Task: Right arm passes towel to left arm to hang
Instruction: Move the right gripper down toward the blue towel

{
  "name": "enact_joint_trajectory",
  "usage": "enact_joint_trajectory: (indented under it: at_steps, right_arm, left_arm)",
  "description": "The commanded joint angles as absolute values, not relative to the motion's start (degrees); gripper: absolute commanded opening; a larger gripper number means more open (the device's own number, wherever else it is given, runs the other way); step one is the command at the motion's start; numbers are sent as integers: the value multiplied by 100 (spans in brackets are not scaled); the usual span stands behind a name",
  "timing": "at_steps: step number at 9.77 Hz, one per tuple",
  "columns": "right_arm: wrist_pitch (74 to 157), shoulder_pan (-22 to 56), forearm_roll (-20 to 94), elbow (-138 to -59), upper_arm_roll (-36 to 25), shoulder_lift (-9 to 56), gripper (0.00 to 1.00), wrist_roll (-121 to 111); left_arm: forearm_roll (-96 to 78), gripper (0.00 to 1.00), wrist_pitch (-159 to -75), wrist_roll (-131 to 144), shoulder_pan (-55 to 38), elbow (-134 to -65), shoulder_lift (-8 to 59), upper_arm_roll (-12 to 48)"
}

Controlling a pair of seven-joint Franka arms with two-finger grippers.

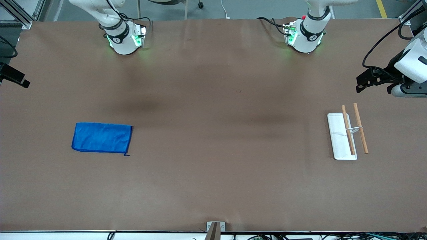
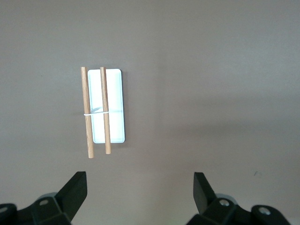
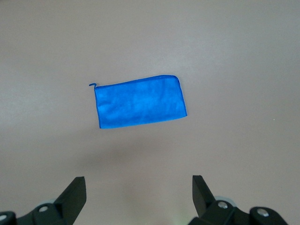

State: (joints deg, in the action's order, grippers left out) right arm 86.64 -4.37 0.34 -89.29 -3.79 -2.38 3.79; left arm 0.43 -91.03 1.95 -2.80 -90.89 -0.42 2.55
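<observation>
brown tabletop (image 1: 213,173), front view. the towel (image 1: 101,137), bright blue and folded flat, lies in the left half of the frame, toward the right arm's end, its small loop at the lower corner. a white tray (image 1: 337,140) sits at the right of the frame, toward the left arm's end, carrying a rack of two wooden rods (image 1: 354,128) joined by a white crosspiece. the left gripper (image 2: 139,187) hangs over bare tabletop near the tray, jaws wide and empty. the right gripper (image 3: 139,188) hangs over bare tabletop near the towel, jaws wide and empty.
</observation>
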Motion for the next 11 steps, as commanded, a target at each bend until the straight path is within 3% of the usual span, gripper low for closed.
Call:
enact_joint_trajectory:
  at_steps: [1, 4, 6, 11]
  right_arm:
    - [8569, -431, -35, -8850, -369, -211, 100, 396]
    - [8578, -422, -105, -8990, -360, -176, 100, 361]
    - [9163, -343, -334, -9533, -352, 157, 100, 352]
    - [12430, -352, -343, -11731, -334, 938, 100, -420]
  left_arm:
    - [97, 100, -9062, 184, -281, -9123, 44, 281]
    - [123, 100, -9062, 167, -334, -8860, 149, 316]
    - [97, 100, -9062, 167, -369, -8658, 342, 325]
    - [-61, 100, -9062, 668, -299, -8754, 299, 334]
